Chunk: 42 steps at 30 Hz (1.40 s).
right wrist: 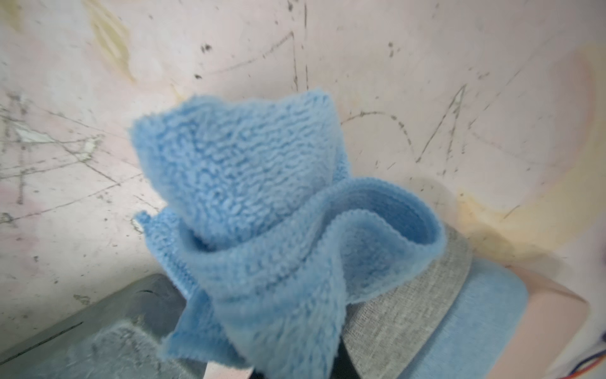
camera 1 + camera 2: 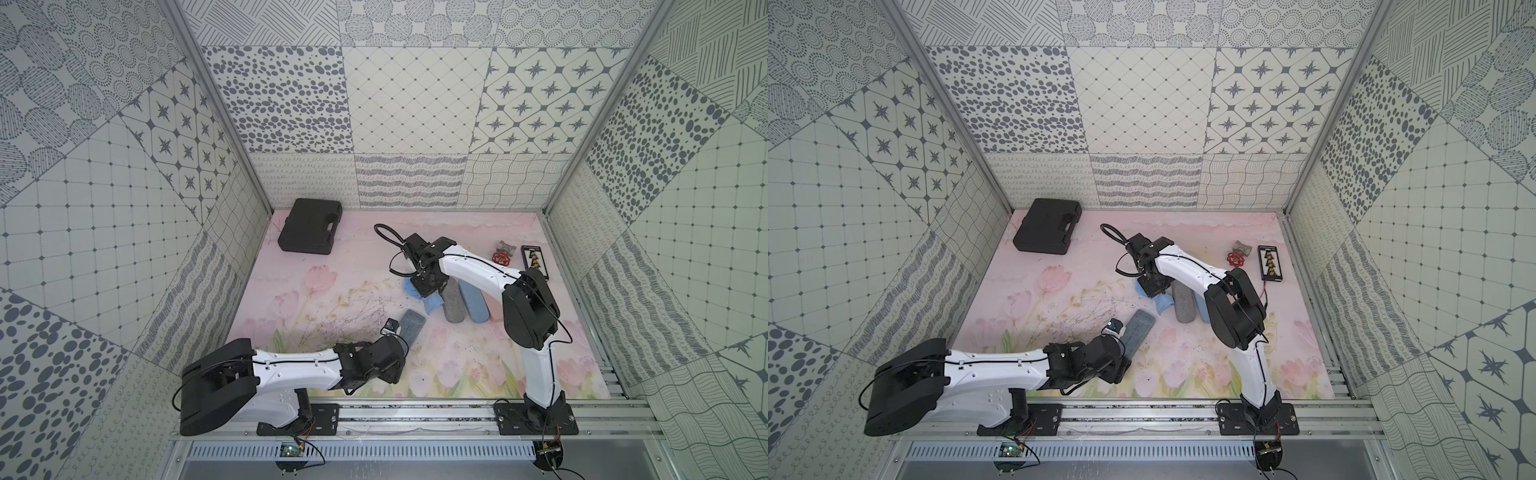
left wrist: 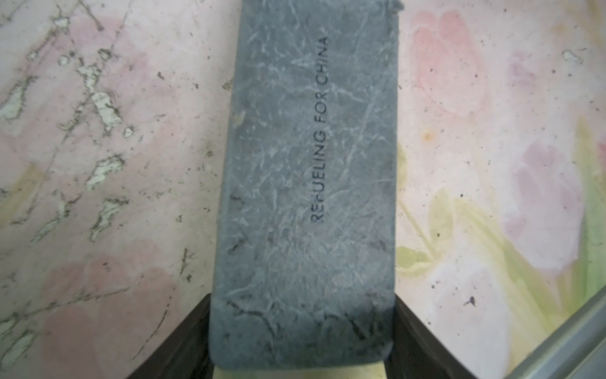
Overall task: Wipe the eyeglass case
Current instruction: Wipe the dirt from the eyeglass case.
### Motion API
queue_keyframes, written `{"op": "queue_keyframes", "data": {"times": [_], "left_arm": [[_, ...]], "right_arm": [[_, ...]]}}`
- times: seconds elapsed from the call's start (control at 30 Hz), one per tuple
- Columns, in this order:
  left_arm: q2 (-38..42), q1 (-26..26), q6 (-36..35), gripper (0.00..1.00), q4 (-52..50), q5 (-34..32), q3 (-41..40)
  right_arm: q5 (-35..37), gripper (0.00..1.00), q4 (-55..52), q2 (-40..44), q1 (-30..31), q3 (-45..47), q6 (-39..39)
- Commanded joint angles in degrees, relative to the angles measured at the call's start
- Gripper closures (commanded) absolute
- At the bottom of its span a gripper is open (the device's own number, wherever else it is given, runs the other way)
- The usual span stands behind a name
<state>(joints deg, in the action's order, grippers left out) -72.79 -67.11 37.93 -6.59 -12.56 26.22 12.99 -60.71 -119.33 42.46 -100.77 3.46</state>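
A slate-grey eyeglass case (image 3: 305, 183) printed "REFUELING FOR CHINA" lies on the pink floral mat, seen in both top views (image 2: 412, 326) (image 2: 1138, 329). My left gripper (image 3: 301, 331) is shut on its near end, one dark finger (image 3: 183, 344) on either side. My right gripper (image 2: 428, 286) hangs farther back, shut on a bunched blue cloth (image 1: 262, 213) (image 2: 432, 306). The cloth dangles over the end of a light grey case (image 1: 410, 311) and stays apart from the slate case (image 1: 98, 344). The right fingertips are hidden by the cloth.
Beside the light grey case (image 2: 453, 307) lie a blue case (image 2: 473, 301) and a pink case (image 1: 541, 328). A black tool box (image 2: 309, 226) sits at the back left. A red-handled valve (image 2: 503, 257) and a black board (image 2: 534, 259) are at the back right.
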Motion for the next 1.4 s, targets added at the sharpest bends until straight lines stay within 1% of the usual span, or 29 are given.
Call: {"op": "queue_keyframes", "data": {"times": [0.0, 0.07, 0.17, 0.27, 0.33, 0.4, 0.43, 0.5, 0.6, 0.7, 0.77, 0.87, 0.93, 1.0, 1.1, 1.23, 1.37], "left_arm": [[-0.5, 0.4, 2.7, 1.0, -7.1, -0.3, -0.1], [-0.8, 0.6, 3.1, 1.0, -7.6, -0.7, 0.0], [-1.3, 1.5, 4.9, 1.0, -10.0, -1.4, 0.9], [-2.1, 3.1, 11.5, 1.0, -15.3, -3.7, 1.5], [-2.7, 3.6, 15.2, 1.0, -16.4, -3.8, 1.0], [-3.0, 4.0, 16.8, 1.0, -15.6, -2.9, 0.1], [-3.2, 4.2, 16.8, 1.0, -15.4, -2.5, -0.1], [-3.2, 4.5, 14.8, 1.0, -13.4, -1.1, -0.3], [-3.9, 5.0, 11.4, 1.0, -10.6, 1.6, 0.2], [-5.3, 5.1, 6.8, 1.0, -5.8, 6.4, 0.7], [-7.0, 5.1, 4.5, 1.0, -4.3, 9.4, 1.8], [-8.9, 5.1, 3.9, 1.0, -2.4, 12.3, 2.5], [-9.5, 5.1, 4.4, 1.0, -1.7, 13.0, 2.6], [-9.5, 5.1, 4.6, 1.0, -1.6, 12.8, 2.6], [-9.2, 5.2, 4.8, 1.0, -1.2, 12.8, 2.3], [-9.6, 5.4, 4.0, 1.0, -0.8, 13.6, 2.6], [-10.0, 5.7, 3.4, 1.0, -0.1, 14.3, 2.6]], "right_arm": [[3.6, 1.0, -4.0, -4.9, 2.0, -3.6, -5.4], [2.3, 1.0, -4.1, -5.3, 3.5, -3.0, -6.3], [-2.6, 1.0, -2.7, -3.2, 5.0, 1.4, -6.8], [-9.4, 1.0, -2.6, -0.1, 4.7, 6.9, -5.7], [-13.9, 1.0, -1.9, 2.7, 4.2, 11.4, -4.7], [-18.5, 1.0, -1.7, 5.7, 3.5, 15.5, -3.9], [-19.7, 1.0, -1.5, 7.2, 3.3, 17.1, -3.5], [-21.5, 1.0, -0.6, 10.6, 2.7, 19.6, -2.8], [-23.9, 1.0, 1.1, 14.2, 0.8, 20.0, -0.9], [-24.2, 1.0, 3.3, 14.5, -3.9, 17.5, 5.9], [-21.7, 1.0, 3.7, 12.7, -6.8, 14.3, 11.9], [-19.7, 1.0, 7.7, 10.1, -8.0, 13.4, 19.0], [-19.9, 1.0, 9.0, 8.2, -7.3, 13.6, 22.3], [-20.0, 1.0, 12.4, 8.5, -5.7, 16.5, 25.6], [-23.2, 1.0, 16.1, 9.6, -2.0, 20.8, 28.4], [-33.4, 1.0, 21.5, 10.4, 2.5, 26.9, 32.9], [-45.0, 1.0, 32.6, 13.2, 5.3, 33.7, 40.1]]}}
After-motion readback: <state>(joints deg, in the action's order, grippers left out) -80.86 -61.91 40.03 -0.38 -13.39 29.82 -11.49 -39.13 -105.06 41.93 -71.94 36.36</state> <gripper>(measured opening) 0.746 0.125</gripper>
